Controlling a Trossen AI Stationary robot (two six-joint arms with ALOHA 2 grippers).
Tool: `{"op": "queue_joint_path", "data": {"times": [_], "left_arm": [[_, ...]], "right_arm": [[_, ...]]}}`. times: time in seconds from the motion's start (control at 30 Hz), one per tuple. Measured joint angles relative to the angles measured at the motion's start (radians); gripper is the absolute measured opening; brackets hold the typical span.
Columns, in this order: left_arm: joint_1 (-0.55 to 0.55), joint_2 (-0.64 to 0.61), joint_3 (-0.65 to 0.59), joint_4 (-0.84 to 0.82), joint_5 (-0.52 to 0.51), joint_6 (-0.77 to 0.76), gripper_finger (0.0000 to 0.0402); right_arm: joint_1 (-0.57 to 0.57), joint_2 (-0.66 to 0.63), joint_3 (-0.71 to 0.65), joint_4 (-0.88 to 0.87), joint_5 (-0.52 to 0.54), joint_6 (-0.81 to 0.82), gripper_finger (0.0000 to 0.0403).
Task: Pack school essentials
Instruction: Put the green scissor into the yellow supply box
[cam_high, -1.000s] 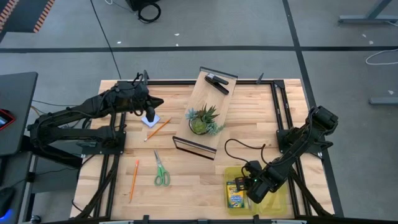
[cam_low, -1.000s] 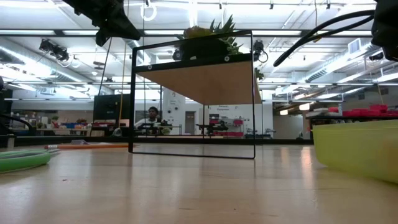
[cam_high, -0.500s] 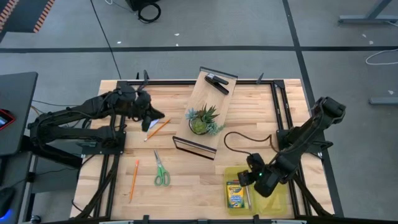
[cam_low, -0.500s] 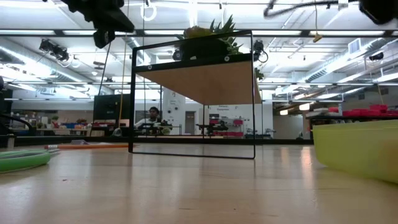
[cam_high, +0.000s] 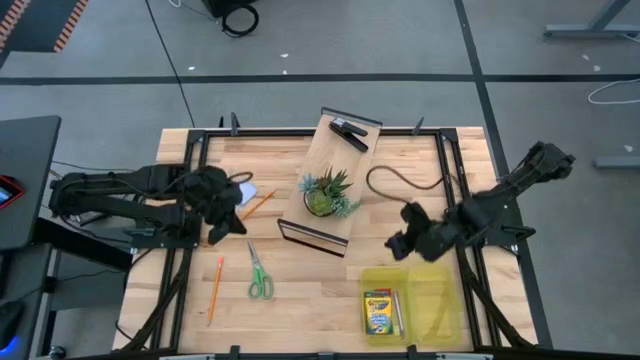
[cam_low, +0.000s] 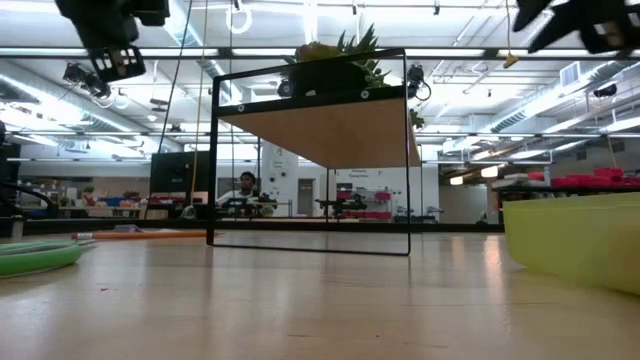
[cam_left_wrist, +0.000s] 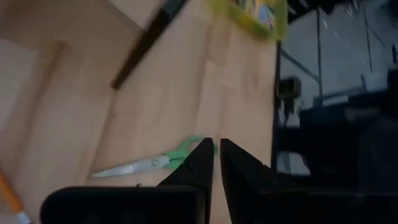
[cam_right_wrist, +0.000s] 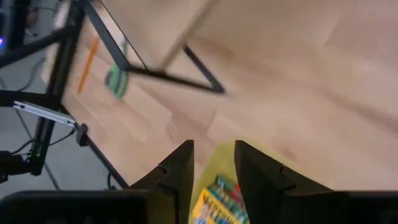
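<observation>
2 dark robot arms hang above a light wooden table (cam_high: 300, 285) strewn with school supplies, neither gripper holding anything.

The left gripper (cam_high: 222, 222), its fingers (cam_left_wrist: 198, 169) pressed nearly together and empty, hovers high above the table near the green-handled scissors (cam_high: 258, 274), with 1 thin orange pencil (cam_high: 215, 289) lying near the table's left edge and another (cam_high: 260, 203) beside a small pale pad (cam_high: 246, 190) partly hidden by the arm. The right gripper (cam_high: 402, 240), fingers (cam_right_wrist: 176, 174) slightly parted and empty, sits above the bare wood just beside the yellow-green plastic bin (cam_high: 435, 305) at the table's front right, where the small yellow-green crayon box (cam_high: 377, 312) already lies. A spiky green potted plant (cam_high: 326, 191) stands on a tilted wooden board in a black frame (cam_high: 328, 170) at the table's middle.
</observation>
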Motion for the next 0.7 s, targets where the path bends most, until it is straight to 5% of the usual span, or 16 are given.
{"op": "queue_joint_path", "data": {"times": [0.37, 0.7], "left_arm": [[-0.179, 0.111, 0.0, 0.109, -0.135, 0.101, 0.0083], [-0.203, 0.245, 0.0, 0.188, -0.203, 0.288, 0.01]], "right_arm": [[-0.137, -0.151, 0.0, 0.037, 0.007, -0.348, 0.0119], [-0.111, -0.203, 0.0, 0.096, 0.184, -0.437, 0.0119]]}}
